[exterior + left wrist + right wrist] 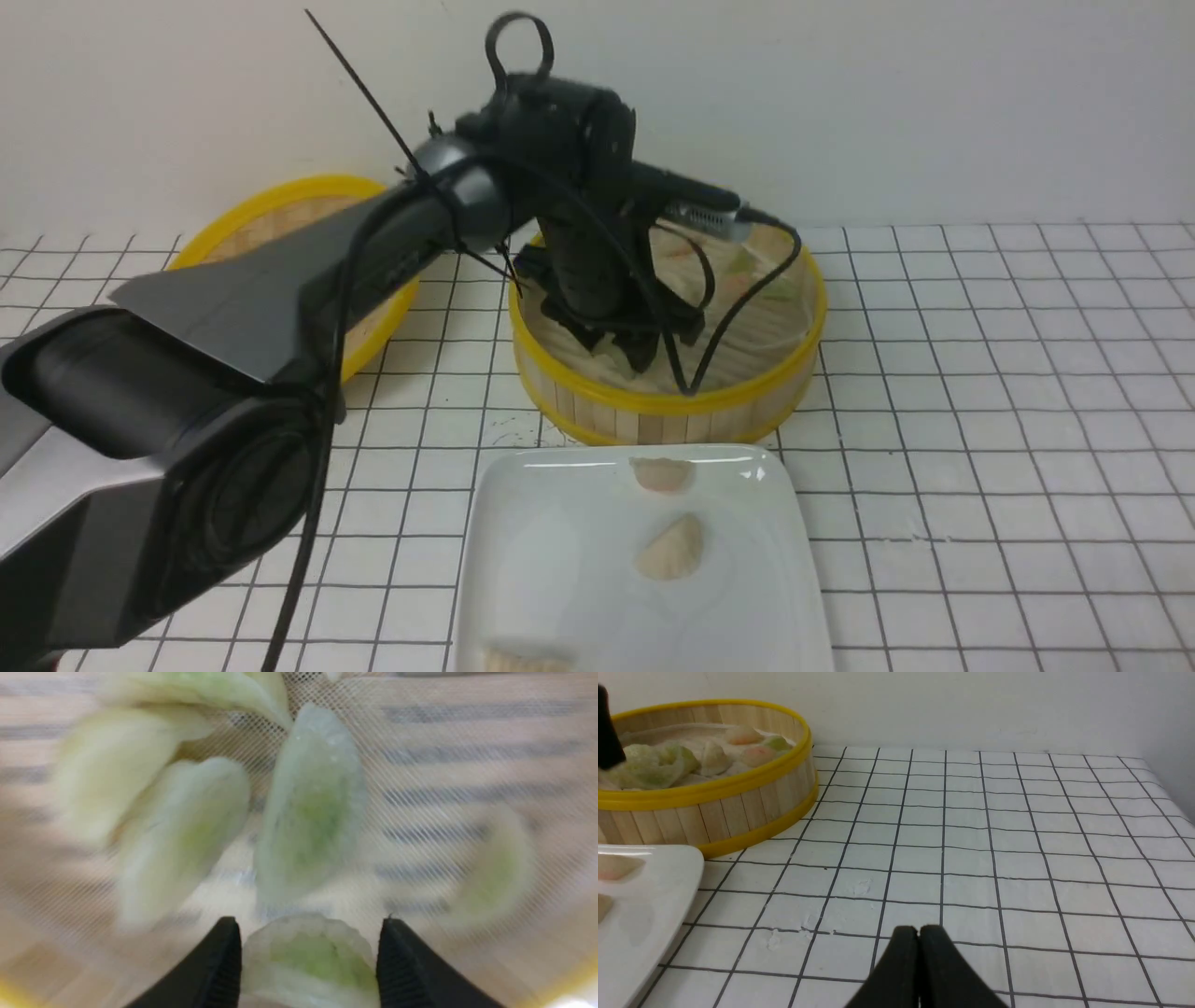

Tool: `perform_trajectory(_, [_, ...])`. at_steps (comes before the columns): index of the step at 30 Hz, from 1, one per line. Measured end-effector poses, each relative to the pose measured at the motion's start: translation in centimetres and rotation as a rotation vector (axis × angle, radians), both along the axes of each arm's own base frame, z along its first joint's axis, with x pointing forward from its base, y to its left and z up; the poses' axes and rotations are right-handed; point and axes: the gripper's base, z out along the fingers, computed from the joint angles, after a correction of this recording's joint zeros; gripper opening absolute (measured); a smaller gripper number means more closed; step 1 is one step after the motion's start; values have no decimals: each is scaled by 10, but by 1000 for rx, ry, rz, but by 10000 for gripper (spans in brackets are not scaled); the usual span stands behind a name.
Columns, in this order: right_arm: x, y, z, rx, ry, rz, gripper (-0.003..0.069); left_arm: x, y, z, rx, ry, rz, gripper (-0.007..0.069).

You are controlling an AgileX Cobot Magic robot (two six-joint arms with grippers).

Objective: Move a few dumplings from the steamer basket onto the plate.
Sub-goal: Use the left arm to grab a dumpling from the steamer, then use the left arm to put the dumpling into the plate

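The steamer basket (672, 403) stands at mid-table and holds several pale green and pinkish dumplings (780, 287). My left gripper (635, 350) reaches down inside it. In the left wrist view the left gripper (309, 924) is shut on a pale green dumpling (308, 961), one finger against each side; other green dumplings (313, 807) lie blurred on the mesh liner below. The white plate (560, 560) sits in front of the basket with three cream-pinkish dumplings (672, 549) on it. My right gripper (919, 928) is shut and empty over the tiles, right of the plate (644, 905) and basket (714, 784).
The flat yellow-rimmed lid (280, 201) lies at the back left, partly behind my left arm. A white wall runs along the back edge of the tiled table (980, 373). The left arm's cables hang over the basket's front rim.
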Motion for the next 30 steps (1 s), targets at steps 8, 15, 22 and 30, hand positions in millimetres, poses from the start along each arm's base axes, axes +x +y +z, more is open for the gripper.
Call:
perform_trajectory(8, [0,0,0,0,0,0,-10,-53,23,99,-113,-72,-10,330])
perform_trajectory(15, [0,0,0,0,0,0,-10,-118,51,57,-51,190,-6,330])
perform_trajectory(22, [0,0,0,0,0,0,-10,-116,47,-19,-22,273,-8,330])
perform_trajectory(30, [0,0,0,0,0,0,-10,-106,39,-32,-20,294,-68,498])
